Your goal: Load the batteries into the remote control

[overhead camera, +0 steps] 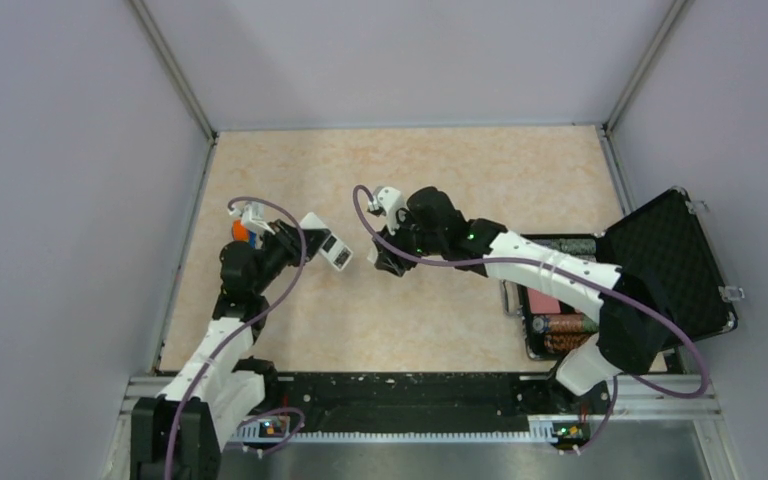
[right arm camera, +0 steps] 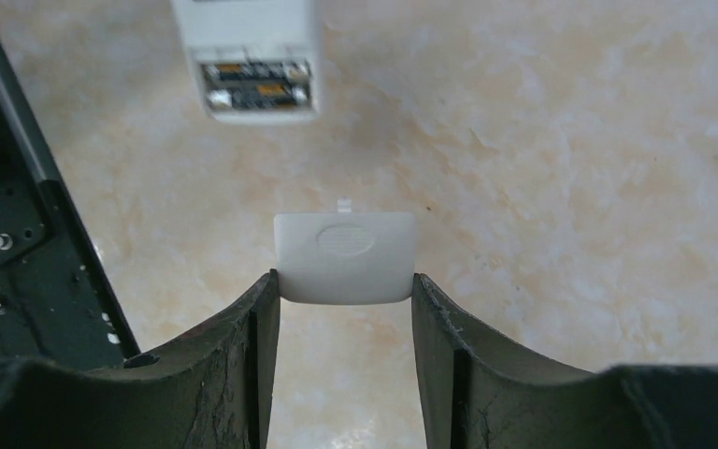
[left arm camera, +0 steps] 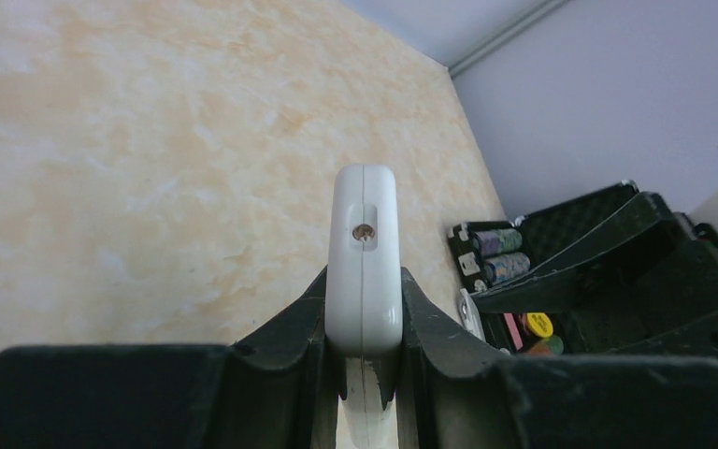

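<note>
Left fingers (left arm camera: 280, 351) pinched the slim white plastic remote control (left arm camera: 365, 253) by its sides, above the bench (overhead camera: 410, 320) middle. Right fingers (right arm camera: 238, 346) pinched the small white plastic cover (right arm camera: 346, 257). Dark cylindrical batteries (right arm camera: 257, 84) sat in the remote's recess. Cover judged light, stiff, slippery: grip the side edges.

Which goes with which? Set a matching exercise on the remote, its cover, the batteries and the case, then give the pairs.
1 remote control
2 battery cover
3 batteries
4 case

A clamped in the right gripper
B seated in the remote, uncovered
C lying open, held by nothing
D clamped in the left gripper

Pairs: 1-D, 2-A, 3-B, 4-C
</note>
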`<state>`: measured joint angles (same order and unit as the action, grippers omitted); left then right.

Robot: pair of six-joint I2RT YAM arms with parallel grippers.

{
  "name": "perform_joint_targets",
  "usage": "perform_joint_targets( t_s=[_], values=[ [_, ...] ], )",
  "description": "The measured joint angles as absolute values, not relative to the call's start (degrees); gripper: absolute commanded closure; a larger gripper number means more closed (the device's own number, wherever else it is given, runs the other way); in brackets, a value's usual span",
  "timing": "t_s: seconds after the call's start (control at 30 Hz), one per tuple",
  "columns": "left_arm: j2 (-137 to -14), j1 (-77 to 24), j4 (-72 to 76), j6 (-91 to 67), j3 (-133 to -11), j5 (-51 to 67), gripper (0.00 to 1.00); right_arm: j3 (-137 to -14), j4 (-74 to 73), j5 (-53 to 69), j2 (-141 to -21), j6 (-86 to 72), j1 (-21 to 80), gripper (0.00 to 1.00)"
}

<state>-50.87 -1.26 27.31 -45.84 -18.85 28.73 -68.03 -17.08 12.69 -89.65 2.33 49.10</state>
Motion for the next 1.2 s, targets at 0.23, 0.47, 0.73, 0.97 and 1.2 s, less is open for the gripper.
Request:
perform_joint_targets(
  t_s=[0.23,0.47,0.73,0.97,1.2],
  values=[
    [-50.92,-9.56,31.44,-43.24,-18.85,26.33,1.0,-65.87,-11.38,9.76,-84.36,1.69,53.91,0.64],
    [-52.93,-12.25,32.38,-43.05,-20.21,25.82,1.0,-65.6,-9.72,7.51,-83.79,1.69,55.57,0.64],
    [-54.39,-14.31,32.6,-43.05,-21.17,24.43,1.0,-65.6,-9.82,5.54,-83.94,1.72,57.06,0.64],
    [-55.02,-14.46,32.64,-43.18,-21.65,23.92,1.0,-65.67,-10.15,4.1,-87.44,1.76,57.71,0.63],
    [-55.05,-14.68,32.62,-43.35,-21.65,23.94,1.0,-65.69,-11.03,3.05,-88.9,1.85,57.74,0.64]
  ],
)
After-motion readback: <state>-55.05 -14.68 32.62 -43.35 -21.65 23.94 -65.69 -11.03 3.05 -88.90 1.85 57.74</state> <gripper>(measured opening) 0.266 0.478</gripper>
